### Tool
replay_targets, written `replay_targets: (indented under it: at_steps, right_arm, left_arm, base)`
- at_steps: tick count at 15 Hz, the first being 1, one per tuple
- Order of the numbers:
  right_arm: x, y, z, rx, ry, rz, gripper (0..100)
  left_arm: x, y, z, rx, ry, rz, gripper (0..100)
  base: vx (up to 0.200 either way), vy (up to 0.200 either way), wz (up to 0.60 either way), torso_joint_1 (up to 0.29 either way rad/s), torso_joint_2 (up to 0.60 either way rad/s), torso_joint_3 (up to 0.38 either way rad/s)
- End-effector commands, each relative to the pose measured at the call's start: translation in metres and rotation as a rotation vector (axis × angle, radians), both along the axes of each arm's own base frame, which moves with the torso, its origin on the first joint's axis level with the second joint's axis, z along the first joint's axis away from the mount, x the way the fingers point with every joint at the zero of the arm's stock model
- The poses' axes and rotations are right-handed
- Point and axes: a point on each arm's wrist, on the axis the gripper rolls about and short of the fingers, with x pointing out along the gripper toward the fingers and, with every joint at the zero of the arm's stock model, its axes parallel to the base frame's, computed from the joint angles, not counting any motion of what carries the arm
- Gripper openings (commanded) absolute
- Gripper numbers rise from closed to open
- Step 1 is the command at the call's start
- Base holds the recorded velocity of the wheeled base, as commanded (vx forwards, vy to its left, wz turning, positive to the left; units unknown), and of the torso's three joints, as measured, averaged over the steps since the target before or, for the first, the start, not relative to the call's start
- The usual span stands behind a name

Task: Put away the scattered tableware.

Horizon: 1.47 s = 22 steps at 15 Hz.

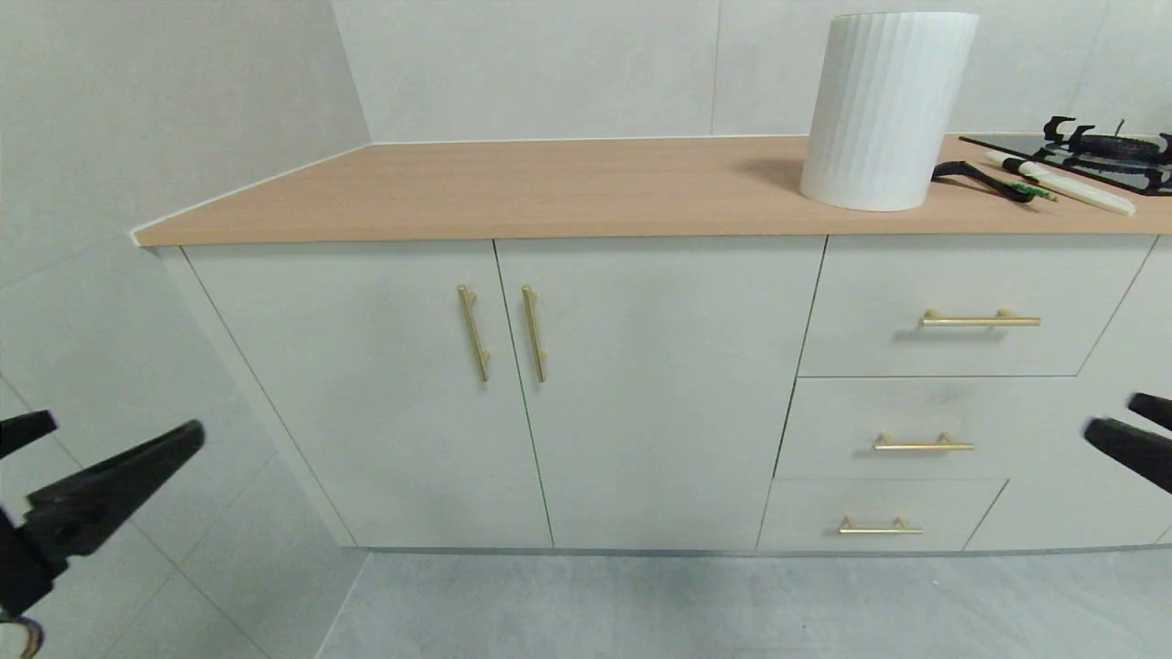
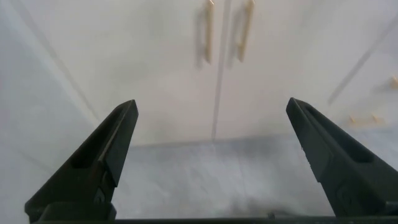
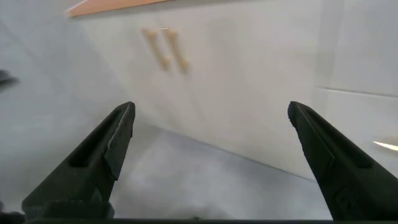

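A tall white ribbed holder [image 1: 884, 110] stands on the wooden countertop [image 1: 513, 188] at the right. Beside it lie a black-handled utensil [image 1: 984, 178] and a white-handled utensil [image 1: 1067, 183], loose on the counter. My left gripper [image 1: 114, 437] hangs low at the left, in front of the cabinet, open and holding nothing; the left wrist view shows its gripper [image 2: 211, 112] spread wide. My right gripper [image 1: 1126, 426] sits low at the right edge, also open and holding nothing, as the right wrist view shows its gripper [image 3: 211, 115] spread wide.
A black stove grate [image 1: 1108, 146] sits at the counter's far right. Below are two cabinet doors with gold handles [image 1: 504, 331] and three drawers with gold handles [image 1: 980, 320]. A tiled wall closes the left side; grey floor lies in front.
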Motion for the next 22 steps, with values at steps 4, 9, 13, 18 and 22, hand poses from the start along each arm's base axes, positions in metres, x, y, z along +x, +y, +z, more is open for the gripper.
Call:
replay_targets:
  at_steps: [4, 9, 13, 18, 22]
  right_arm:
    - [-0.131, -0.048, -0.047, -0.113, -0.241, -0.360, 100]
    - [-0.144, -0.039, -0.065, -0.134, -0.265, -0.555, 100]
    - [-0.133, -0.042, -0.087, -0.149, -0.186, -0.638, 100]
    - [-0.098, -0.042, -0.140, -0.144, -0.201, -0.620, 100]
    - [-0.096, -0.041, -0.153, -0.174, -0.084, -0.579, 100]
  left_arm:
    - [-0.089, 0.037, -0.024, -0.007, -0.243, 0.142, 100]
    - [-0.129, 0.038, -0.047, -0.007, -0.322, 0.219, 100]
    - [-0.143, 0.031, -0.073, 0.007, -0.373, 0.284, 100]
    - [-0.122, 0.029, -0.120, 0.037, -0.227, 0.207, 100]
    - [-0.105, 0.027, -0.158, 0.054, -0.116, 0.102, 100]
  base:
    - [0.000, 0.000, 0.00, 0.000, 0.00, 0.000]
    - [0.000, 0.000, 0.00, 0.000, 0.00, 0.000]
    - [0.000, 0.000, 0.00, 0.000, 0.00, 0.000]
    - [0.000, 0.000, 0.00, 0.000, 0.00, 0.000]
    - [0.000, 0.000, 0.00, 0.000, 0.00, 0.000]
